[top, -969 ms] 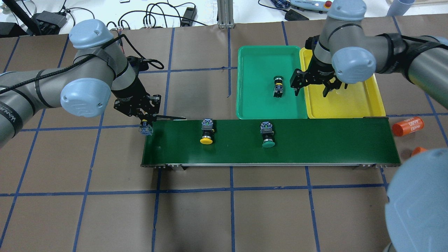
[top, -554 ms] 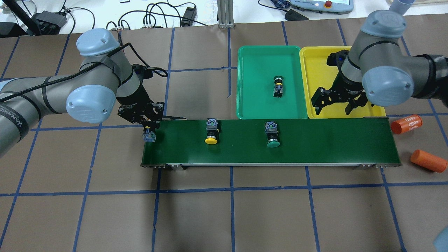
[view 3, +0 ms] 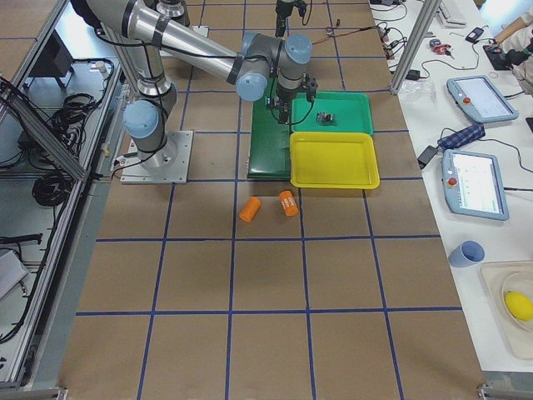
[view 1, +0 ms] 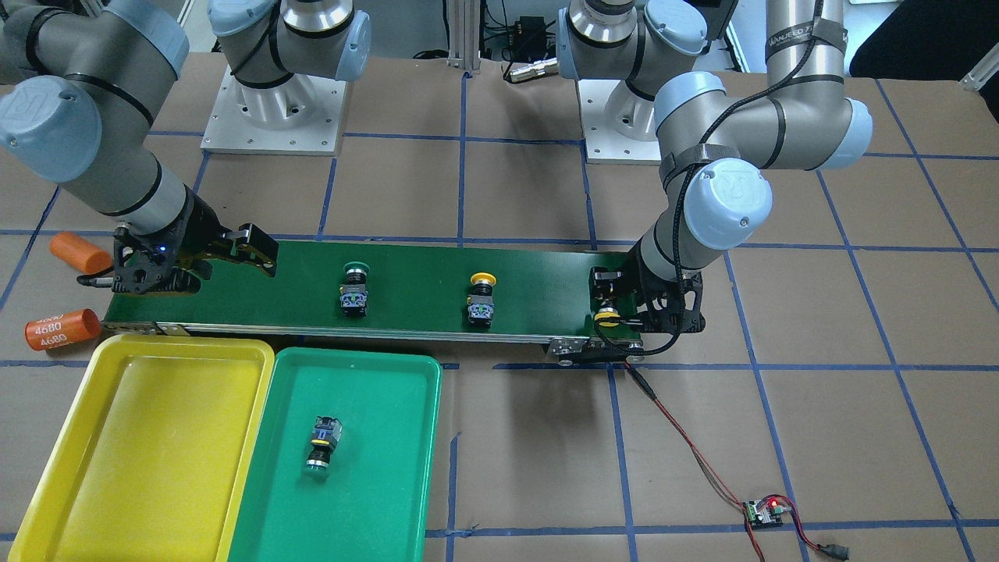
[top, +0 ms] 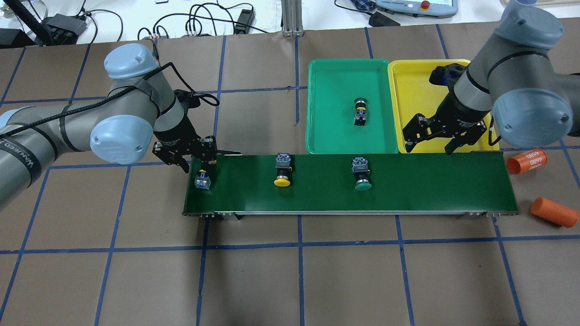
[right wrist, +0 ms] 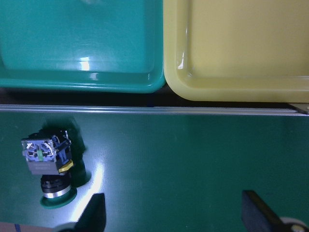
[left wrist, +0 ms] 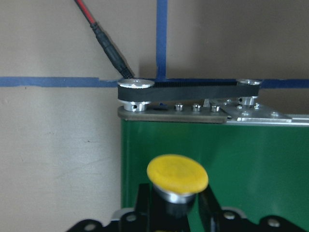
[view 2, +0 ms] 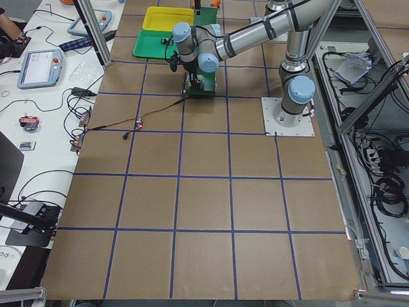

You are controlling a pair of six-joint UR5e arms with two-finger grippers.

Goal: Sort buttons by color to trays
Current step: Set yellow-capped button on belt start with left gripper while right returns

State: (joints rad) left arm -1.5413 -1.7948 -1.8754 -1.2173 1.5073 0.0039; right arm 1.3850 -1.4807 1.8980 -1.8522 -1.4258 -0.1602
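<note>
The left gripper jaws are letting go of a yellow button at the conveyor belt end; right gripper jaws gape empty beside the yellow tray. A green button lies in the green tray.

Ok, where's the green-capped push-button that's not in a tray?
Overhead view: the green-capped push-button lies on the dark-green conveyor belt, right of the free yellow-capped push-button, below the green plastic tray.
</note>
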